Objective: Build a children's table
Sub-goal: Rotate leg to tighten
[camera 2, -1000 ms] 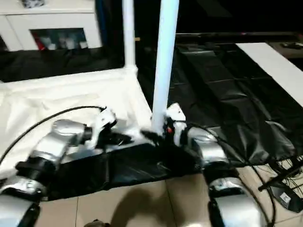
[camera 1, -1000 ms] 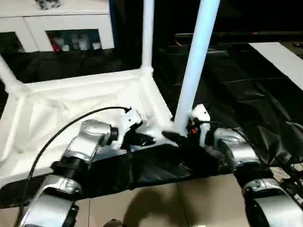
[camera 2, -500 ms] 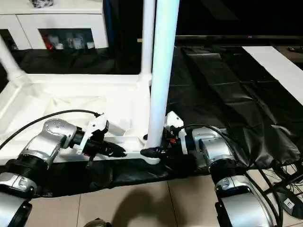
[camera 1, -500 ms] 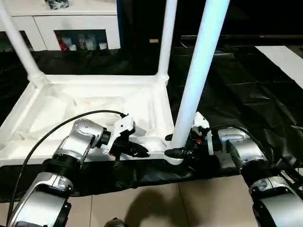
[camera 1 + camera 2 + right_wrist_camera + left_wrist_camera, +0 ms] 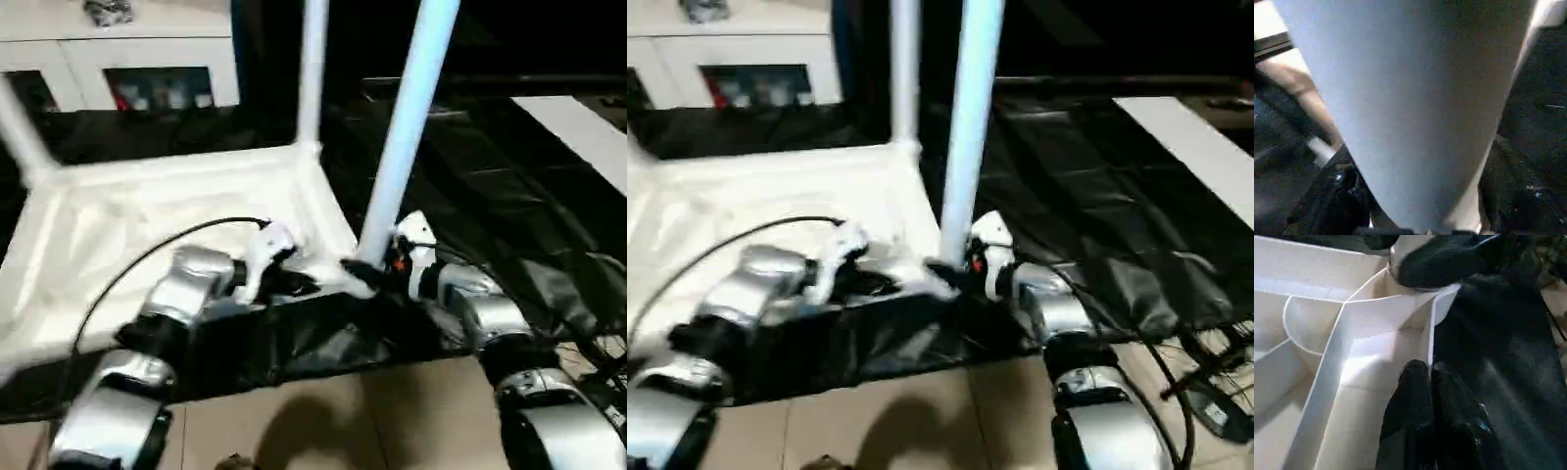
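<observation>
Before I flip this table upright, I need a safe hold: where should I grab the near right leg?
Grip the near right leg low on its round tube, just above the corner socket, coming from the robot's right side, where the right gripper is. It stands upright, so a low hold likely levers the socket least.

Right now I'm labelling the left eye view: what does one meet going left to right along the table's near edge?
Left gripper → near-corner leg → right gripper → right forearm.
</observation>
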